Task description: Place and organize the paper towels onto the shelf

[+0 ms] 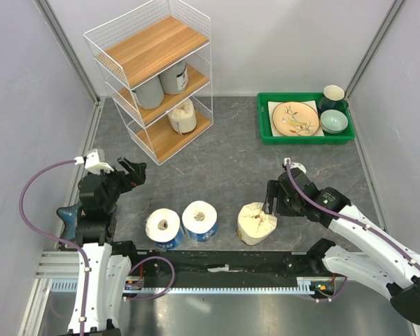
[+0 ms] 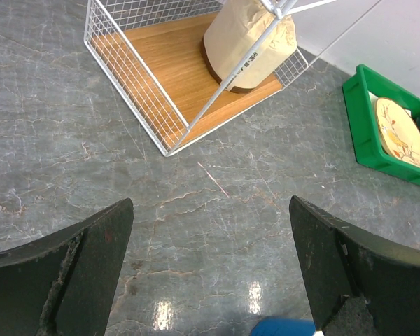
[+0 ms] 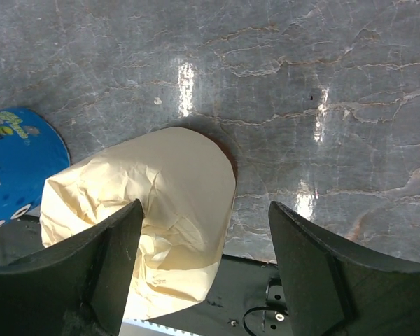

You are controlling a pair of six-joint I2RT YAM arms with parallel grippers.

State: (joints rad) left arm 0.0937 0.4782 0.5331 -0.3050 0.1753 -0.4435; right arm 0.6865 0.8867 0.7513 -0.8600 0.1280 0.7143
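Observation:
The shelf [image 1: 154, 49], a white wire rack with wooden tiers, stands at the back left. Two grey paper towels [image 1: 149, 92] [image 1: 173, 75] sit on its middle tier and a cream roll [image 1: 183, 116] [image 2: 248, 42] on the bottom tier. Near the front edge stand two blue rolls [image 1: 163, 227] [image 1: 200, 220] and a cream roll [image 1: 256, 222] [image 3: 161, 210]. My right gripper [image 1: 274, 199] [image 3: 204, 210] is open just above that cream roll, whose right part lies between the fingers, ungripped. My left gripper [image 1: 134, 170] [image 2: 210, 203] is open over bare table in front of the shelf [image 2: 175, 77].
A green tray [image 1: 266, 133] [image 2: 367, 140] at the back right holds a patterned plate [image 1: 295, 118], a dark cup [image 1: 333, 96] and a pale bowl [image 1: 334, 121]. Grey walls close in both sides. The black base rail [image 1: 224, 262] runs along the near edge.

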